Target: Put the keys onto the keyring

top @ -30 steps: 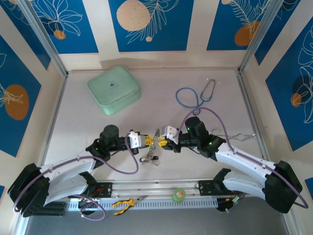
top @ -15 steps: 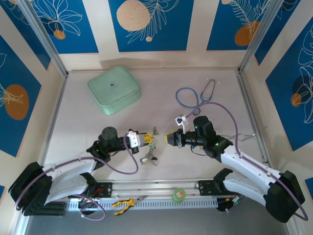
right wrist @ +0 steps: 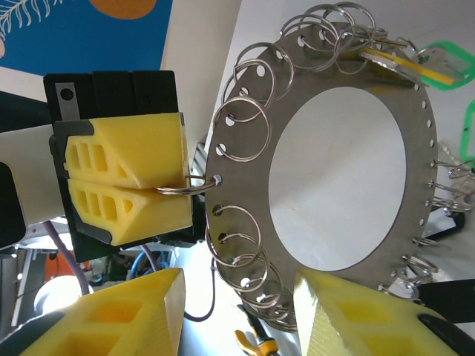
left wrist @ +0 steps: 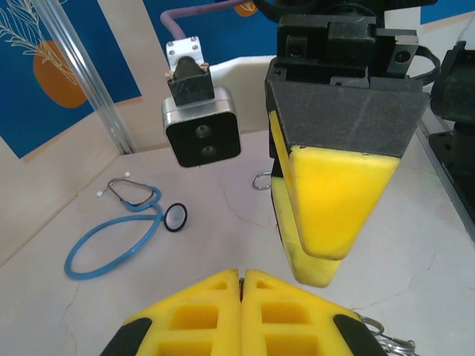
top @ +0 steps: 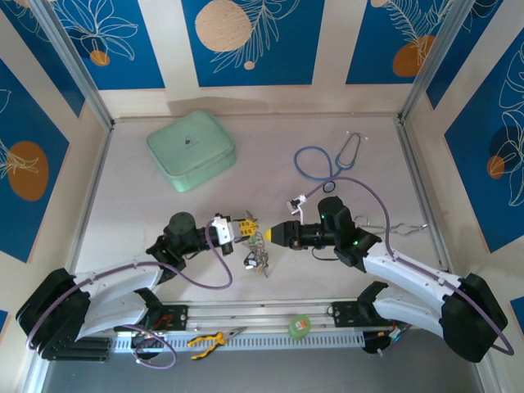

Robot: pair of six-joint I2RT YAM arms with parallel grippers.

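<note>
Two arms meet over the near middle of the pale tabletop [top: 139, 205]. At the far left I see a mint-green case [top: 191, 150], and at the far right a blue stethoscope [top: 323, 160]. The keyring [right wrist: 249, 178] hangs between the arms. My left fingers [right wrist: 126, 189] are pressed together on one of the small split rings along its rim. My right fingers [top: 273, 235] stand partly open just beside it, gripping nothing. From its far rim dangle keys [right wrist: 404, 63] with green and yellow tags. Whether the keyring touches the tabletop I cannot tell.
</note>
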